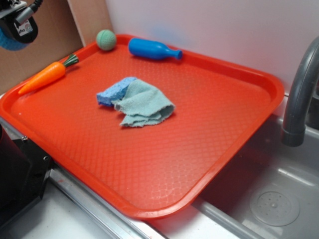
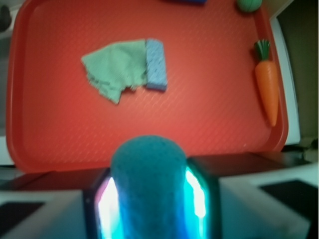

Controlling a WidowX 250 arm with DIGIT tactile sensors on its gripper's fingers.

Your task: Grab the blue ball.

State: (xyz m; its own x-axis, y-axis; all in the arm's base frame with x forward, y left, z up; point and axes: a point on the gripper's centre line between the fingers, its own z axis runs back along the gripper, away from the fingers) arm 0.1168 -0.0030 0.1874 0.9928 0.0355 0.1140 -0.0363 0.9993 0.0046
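The blue ball (image 2: 148, 184) is a teal textured ball squeezed between my gripper (image 2: 149, 199) fingers, filling the bottom of the wrist view. In the exterior view the gripper (image 1: 15, 37) hangs high at the top left corner, off the tray's left side, with the blue ball (image 1: 11, 42) showing as a blue curve under it. The gripper is shut on the ball, held well above the orange tray (image 1: 199, 164).
On the tray lie a small pale green ball (image 1: 106, 39), a blue pin-shaped bottle (image 1: 152, 49), a toy carrot (image 1: 47, 75), a blue sponge (image 1: 113, 92) and a green cloth (image 1: 144, 104). A grey faucet (image 1: 299, 94) and sink (image 1: 279, 199) are at the right.
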